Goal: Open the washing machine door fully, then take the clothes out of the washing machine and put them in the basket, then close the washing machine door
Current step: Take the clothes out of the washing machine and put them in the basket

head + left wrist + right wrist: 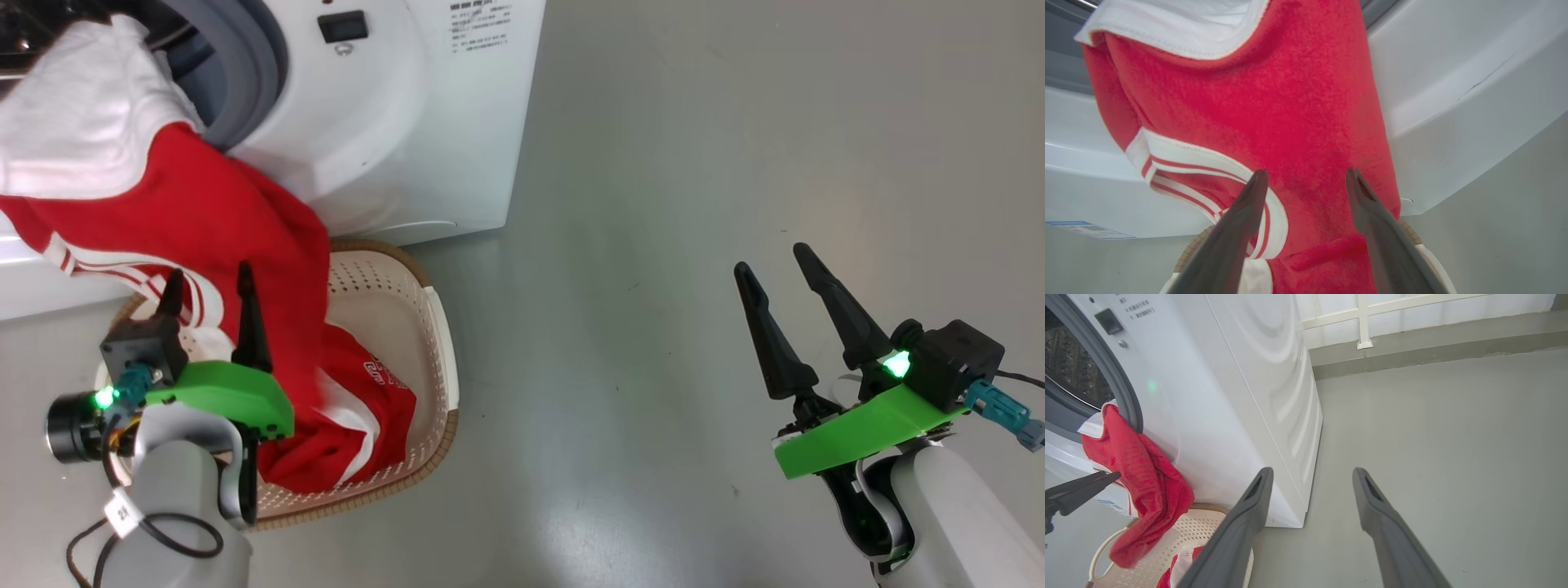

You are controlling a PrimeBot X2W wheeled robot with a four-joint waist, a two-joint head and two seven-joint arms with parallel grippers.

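Observation:
Red clothes (204,204) with white patches and striped trim hang out of the washing machine (392,122) opening, over its front and down into the cream basket (384,278) on the floor. My left gripper (208,273) is open above the basket, right at the hanging garment (1298,102), which lies just behind its spread fingers without being pinched. One left finger (1081,490) points at the cloth (1139,477). My right gripper (771,258) is open and holds nothing, over bare floor to the right. The washing machine door is out of view.
The grey gasket (245,73) and steel drum (1073,375) frame the opening. The basket (1204,528) stands tight against the washer's front corner. Grey floor (653,245) stretches to the right, as far as a wall base and white railing (1363,318).

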